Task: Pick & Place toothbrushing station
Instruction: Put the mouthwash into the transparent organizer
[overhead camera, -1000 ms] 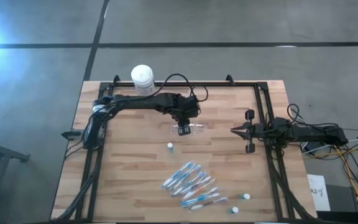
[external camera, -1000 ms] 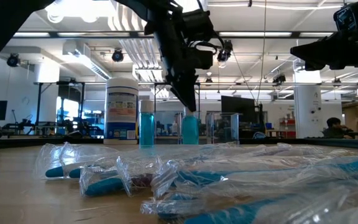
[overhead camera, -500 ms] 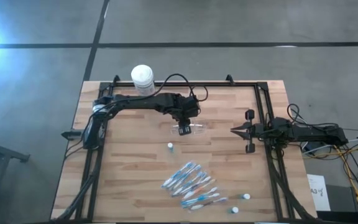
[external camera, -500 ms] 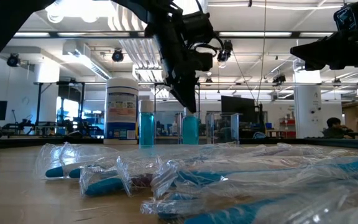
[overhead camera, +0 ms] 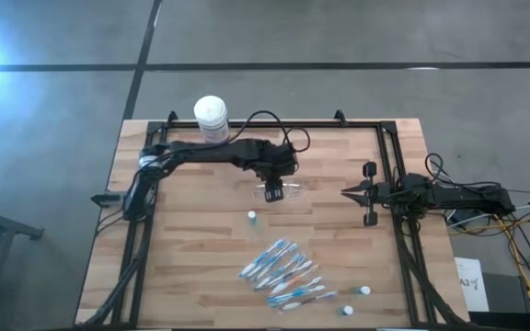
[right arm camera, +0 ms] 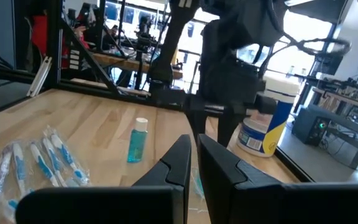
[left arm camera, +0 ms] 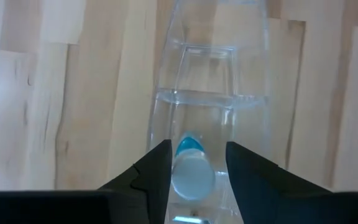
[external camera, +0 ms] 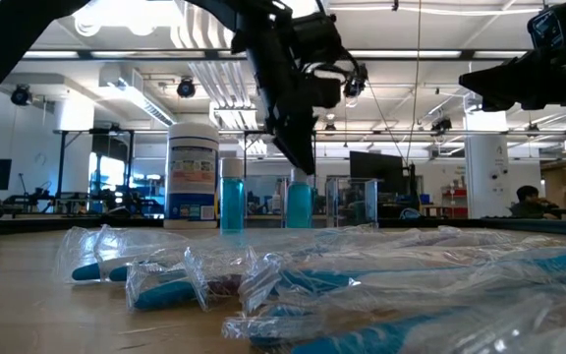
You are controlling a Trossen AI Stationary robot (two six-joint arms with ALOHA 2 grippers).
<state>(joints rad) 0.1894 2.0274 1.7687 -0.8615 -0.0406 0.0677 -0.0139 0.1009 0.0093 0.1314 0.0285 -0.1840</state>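
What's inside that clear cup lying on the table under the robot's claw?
One small blue tube with a white cap stands inside the clear cup, between the left gripper's open fingers. The cup's nearest end is hidden by the gripper.

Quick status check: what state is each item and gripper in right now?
Left gripper: open, straddling a tube's cap.
Tiny blue white-capped tube: upright at the cup, seemingly unheld.
Small clear plastic cup: under left gripper, pose unclear.
Second tube: upright, alone.
Two far tubes: loose by toothbrushes.
Blue-white toothbrushes: wrapped, heaped flat.
White-lidded canister: upright, lidded.
Right gripper: shut, parked.
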